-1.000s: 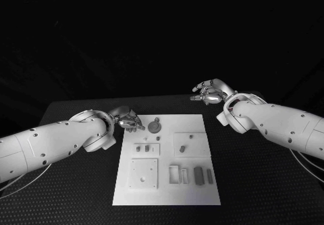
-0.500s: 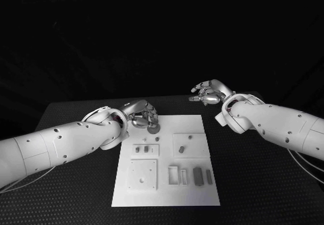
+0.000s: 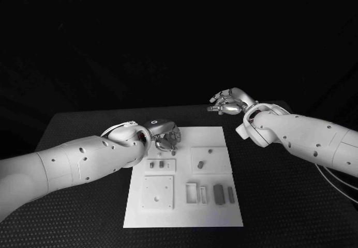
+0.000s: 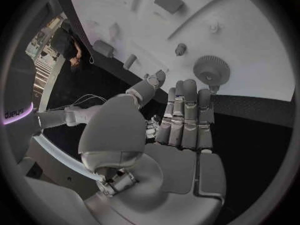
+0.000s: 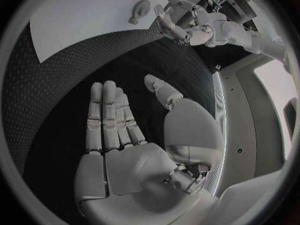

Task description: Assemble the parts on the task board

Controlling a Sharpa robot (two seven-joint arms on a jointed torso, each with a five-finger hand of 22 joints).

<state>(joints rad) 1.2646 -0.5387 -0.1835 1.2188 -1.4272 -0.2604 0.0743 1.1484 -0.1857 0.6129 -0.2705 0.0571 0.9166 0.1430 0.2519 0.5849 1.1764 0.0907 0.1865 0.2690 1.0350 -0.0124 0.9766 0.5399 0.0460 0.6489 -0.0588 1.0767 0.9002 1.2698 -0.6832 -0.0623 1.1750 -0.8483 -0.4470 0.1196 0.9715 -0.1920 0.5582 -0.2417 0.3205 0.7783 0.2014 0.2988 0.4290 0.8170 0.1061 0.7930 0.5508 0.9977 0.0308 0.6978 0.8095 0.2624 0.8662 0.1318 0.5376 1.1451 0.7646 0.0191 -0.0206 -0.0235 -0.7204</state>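
Observation:
The white task board (image 3: pixel 183 209) lies in the middle of the black table. My left hand (image 3: pixel 165 136) hovers over its far left end, fingers partly curled and holding nothing. In the left wrist view its fingertips (image 4: pixel 187 91) stop just short of a round gear (image 4: pixel 211 71), with a small peg (image 4: pixel 180 49) beside it. Small dark parts sit in the board's plates: two (image 3: pixel 157 164) at mid left, two (image 3: pixel 200 165) at mid right, and two long bars (image 3: pixel 219 192) near the front. My right hand (image 3: pixel 231 102) hangs open beyond the board's far right corner, its palm (image 5: pixel 125 170) over bare table.
Raised white plates (image 3: pixel 159 191) and a slotted block (image 3: pixel 192 191) stand on the board's near half. In the right wrist view the board's corner (image 5: pixel 94 20) and my left hand (image 5: pixel 187 30) lie ahead. Black table (image 3: pixel 283 196) surrounds the board.
My left arm has swung right and forward, bringing its hand from the board's left edge to over the gear. The right hand has barely moved.

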